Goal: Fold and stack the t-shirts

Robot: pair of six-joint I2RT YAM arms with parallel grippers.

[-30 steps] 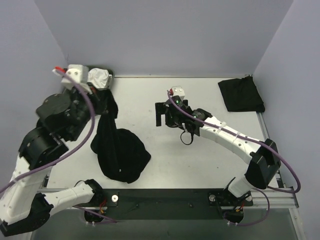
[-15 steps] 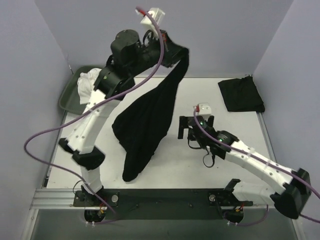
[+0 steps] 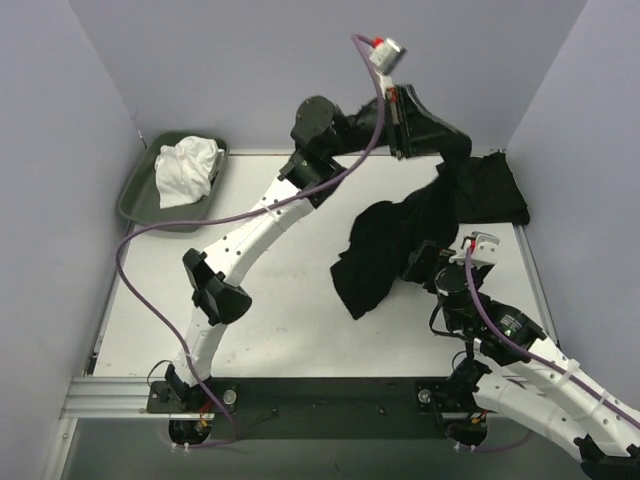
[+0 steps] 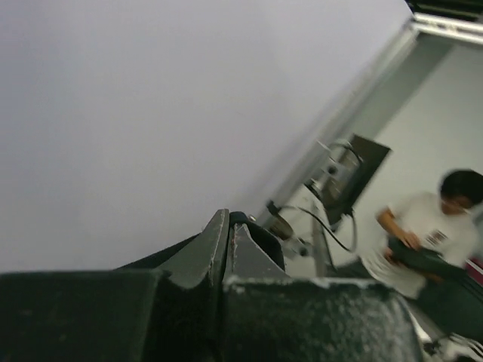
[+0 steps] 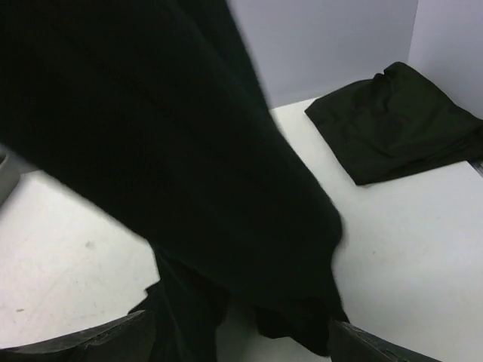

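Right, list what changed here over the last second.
The left gripper, clamped on the loose black thin-cloth t-shirt, swung from the shallow grey-green plastic tray up and across to the far right, carrying the shirt with it. The open right gripper drew back toward the near right. The folded black shirt at far right, the tray and its crumpled white cloth stayed put.

My left arm [image 3: 250,218] had white link shells, black round joint housings, and a purple cable [image 3: 120,262] looped loose alongside, ending at a white camera block [image 3: 386,52] with a red tip. My right arm [image 3: 550,395] matched: white shells, black motors, same cable colour, white block. Left gripper [image 4: 229,241] was dark matte plastic, scuffed and dusty-edged; right gripper [image 5: 238,343] tips were dark grey.
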